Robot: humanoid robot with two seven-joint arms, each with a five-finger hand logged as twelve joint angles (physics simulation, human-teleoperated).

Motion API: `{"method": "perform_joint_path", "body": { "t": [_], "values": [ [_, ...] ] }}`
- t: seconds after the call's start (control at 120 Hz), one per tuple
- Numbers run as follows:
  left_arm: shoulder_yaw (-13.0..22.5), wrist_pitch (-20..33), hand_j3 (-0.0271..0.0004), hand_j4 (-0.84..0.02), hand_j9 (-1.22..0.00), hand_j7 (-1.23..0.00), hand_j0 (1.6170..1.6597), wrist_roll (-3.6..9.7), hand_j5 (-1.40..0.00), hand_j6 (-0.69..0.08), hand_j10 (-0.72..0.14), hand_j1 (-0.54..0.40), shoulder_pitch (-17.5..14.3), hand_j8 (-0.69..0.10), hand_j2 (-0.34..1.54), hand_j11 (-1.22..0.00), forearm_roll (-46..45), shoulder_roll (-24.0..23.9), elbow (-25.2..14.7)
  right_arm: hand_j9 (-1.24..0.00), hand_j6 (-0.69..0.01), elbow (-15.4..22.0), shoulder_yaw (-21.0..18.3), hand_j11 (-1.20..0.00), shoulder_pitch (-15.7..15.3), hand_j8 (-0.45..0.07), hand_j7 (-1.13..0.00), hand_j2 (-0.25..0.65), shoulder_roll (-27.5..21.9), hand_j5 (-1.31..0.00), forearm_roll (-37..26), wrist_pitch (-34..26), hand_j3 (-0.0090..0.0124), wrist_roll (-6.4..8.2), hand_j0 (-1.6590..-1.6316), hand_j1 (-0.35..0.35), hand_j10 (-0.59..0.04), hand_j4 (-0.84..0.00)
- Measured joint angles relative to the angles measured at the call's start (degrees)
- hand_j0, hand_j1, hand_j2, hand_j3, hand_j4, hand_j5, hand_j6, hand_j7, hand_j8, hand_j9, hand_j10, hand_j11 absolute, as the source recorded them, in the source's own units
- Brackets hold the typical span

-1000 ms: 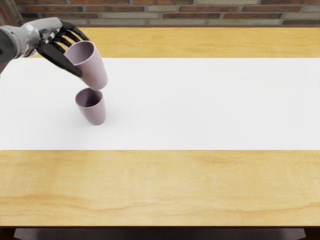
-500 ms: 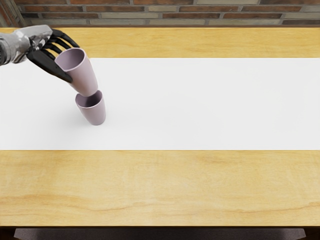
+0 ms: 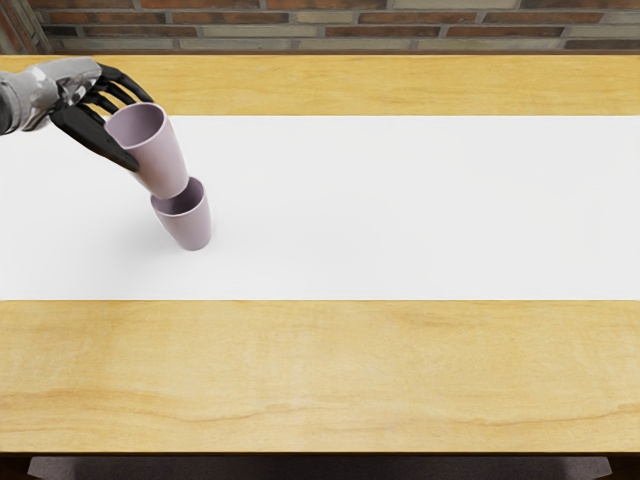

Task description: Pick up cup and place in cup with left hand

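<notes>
Left robot hand (image 3: 121,132): black fingers around a pale mauve, tapered, smooth cup (image 3: 160,158) | held cup: slightly tilted, its base overlapping the mouth of the standing pale mauve, tapered cup (image 3: 194,226); contact, cannot tell | standing cup: on the white, flat, rectangular mat (image 3: 420,210) across the yellowish wooden desk (image 3: 320,375)

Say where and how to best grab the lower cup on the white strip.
I'd grip the lower cup around its outer wall, below the rim, fingers coming in from the right: it stands upright, its wall rounded and tapering downward. The left hand holds the upper cup at its mouth, hindering an approach from above.
</notes>
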Motion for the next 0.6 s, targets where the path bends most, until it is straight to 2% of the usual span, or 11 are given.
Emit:
{"method": "perform_joint_path", "body": {
  "t": [0.167, 0.2, 0.267, 0.6],
  "values": [
    [-0.01, 0.14, 0.0, -0.39, -0.72, -0.72, 1.6541, 0.06, -0.72, -0.327, -0.538, -0.074, 0.34, -0.388, 0.07, -0.72, 0.67, -0.12, 0.07, -0.02, -0.015, 0.0, 0.0, -0.02, 0.01, -0.015, -0.02, -0.003, 0.0, -0.02, 0.0, 0.0, 0.0, 0.0, -1.6581, -0.331, -0.015, -0.015],
    [0.0, 0.16, 0.0, -0.39, -0.72, -0.72, 1.6546, 0.06, -0.72, -0.323, -0.538, -0.088, 0.76, -0.396, 0.14, -0.72, 0.64, -0.17, 0.07, -0.02, -0.015, 0.0, 0.0, -0.02, 0.01, -0.015, -0.02, -0.003, 0.0, -0.02, 0.0, 0.0, 0.0, 0.0, -1.6581, -0.331, -0.015, -0.015],
    [0.01, 0.21, 0.0, -0.382, -0.72, -0.72, 1.6546, 0.08, -0.72, -0.316, -0.536, -0.098, 0.8, -0.388, 0.13, -0.72, 0.7, -0.46, 0.07, -0.02, -0.015, 0.0, 0.0, -0.02, 0.0, -0.015, -0.02, -0.003, 0.0, -0.02, 0.0, 0.0, 0.0, 0.0, -1.6581, -0.331, -0.015, -0.015],
    [-0.14, 0.39, 0.0, -0.403, -0.72, -0.72, 1.654, 0.07, -0.71, -0.334, -0.535, -0.063, 0.88, -0.393, 0.07, -0.72, 0.83, -1.58, 0.14, -0.02, -0.015, 0.0, 0.0, -0.02, 0.01, -0.015, -0.02, -0.003, 0.0, -0.02, 0.0, 0.0, 0.0, 0.0, -1.6581, -0.331, -0.015, -0.015]
  ]
}}
